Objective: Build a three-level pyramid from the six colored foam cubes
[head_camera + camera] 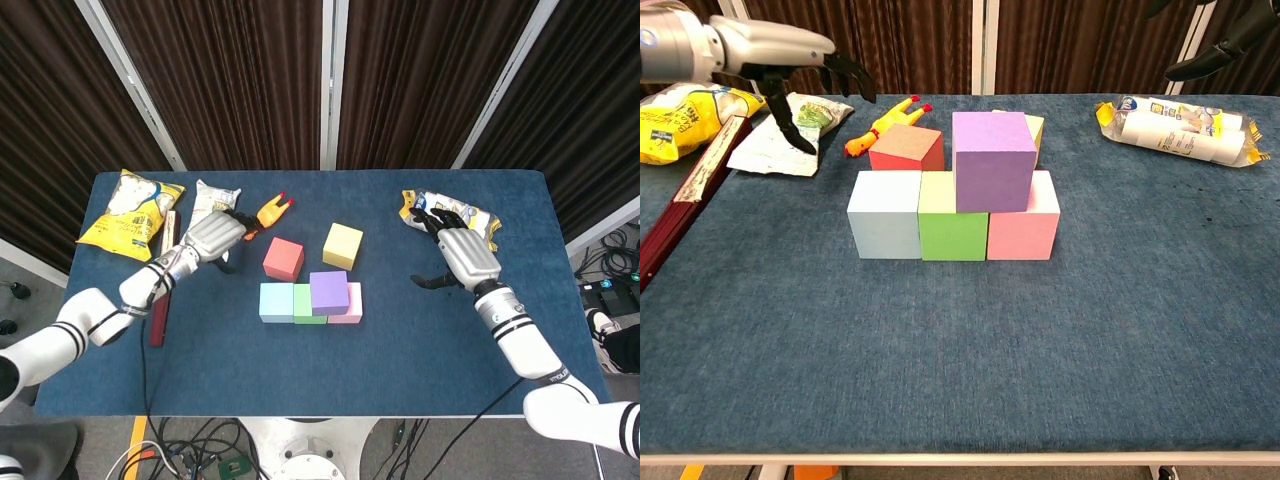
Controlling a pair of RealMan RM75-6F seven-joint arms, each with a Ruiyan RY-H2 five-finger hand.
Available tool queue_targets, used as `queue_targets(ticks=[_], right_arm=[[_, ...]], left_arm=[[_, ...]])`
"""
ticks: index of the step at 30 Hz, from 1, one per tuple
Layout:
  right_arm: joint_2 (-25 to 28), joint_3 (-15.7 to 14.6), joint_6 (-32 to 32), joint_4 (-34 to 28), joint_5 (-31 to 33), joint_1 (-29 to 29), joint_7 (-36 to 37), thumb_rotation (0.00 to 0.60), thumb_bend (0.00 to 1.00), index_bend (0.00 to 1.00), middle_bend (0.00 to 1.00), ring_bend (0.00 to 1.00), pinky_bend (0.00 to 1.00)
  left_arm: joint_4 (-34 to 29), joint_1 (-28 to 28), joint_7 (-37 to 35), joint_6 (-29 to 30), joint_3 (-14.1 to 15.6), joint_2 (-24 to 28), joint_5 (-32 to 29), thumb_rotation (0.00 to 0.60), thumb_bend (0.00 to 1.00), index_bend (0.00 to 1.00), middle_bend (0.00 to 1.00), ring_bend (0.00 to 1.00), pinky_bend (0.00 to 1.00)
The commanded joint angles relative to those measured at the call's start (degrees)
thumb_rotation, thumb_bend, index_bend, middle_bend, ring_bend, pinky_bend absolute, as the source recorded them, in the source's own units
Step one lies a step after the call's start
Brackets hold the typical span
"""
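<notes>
A light blue cube (276, 302), a green cube (307, 306) and a pink cube (351, 304) sit in a row on the blue table (320, 370). A purple cube (328, 291) rests on top, over the green and pink ones (993, 160). Behind the row lie a red cube (283, 258) and a yellow cube (342, 245), both loose. My left hand (214, 236) hovers open, fingers spread, left of the red cube (906, 147). My right hand (464, 256) is open off to the right, near a pack of white rolls, holding nothing.
A rubber chicken (267, 215) lies behind the red cube. A white packet (208, 205), a yellow chip bag (131, 208) and a dark red box (163, 290) sit at the left. A pack of white rolls lies at the back right.
</notes>
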Motion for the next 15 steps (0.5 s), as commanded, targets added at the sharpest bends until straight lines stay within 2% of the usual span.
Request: queue_targets(ticks=[1, 15], right_arm=[[-0.3, 0.0, -0.5, 0.6, 0.0, 0.0, 0.2, 0.600, 0.12, 0.00, 0.15, 0.00, 0.00], [-0.8, 0.2, -1.0, 1.6, 0.0, -0.9, 0.7, 0.600, 0.12, 0.00, 0.15, 0.00, 0.00]], left_arm=[[2.7, -1.4, -0.6, -0.3, 0.7, -2.7, -0.2, 0.600, 0.09, 0.21, 0.17, 0.19, 0.25], [9.5, -5.2, -7.1, -1.4, 1.5, -10.2, -2.6, 0.600, 0.09, 0.21, 0.17, 0.19, 0.25]])
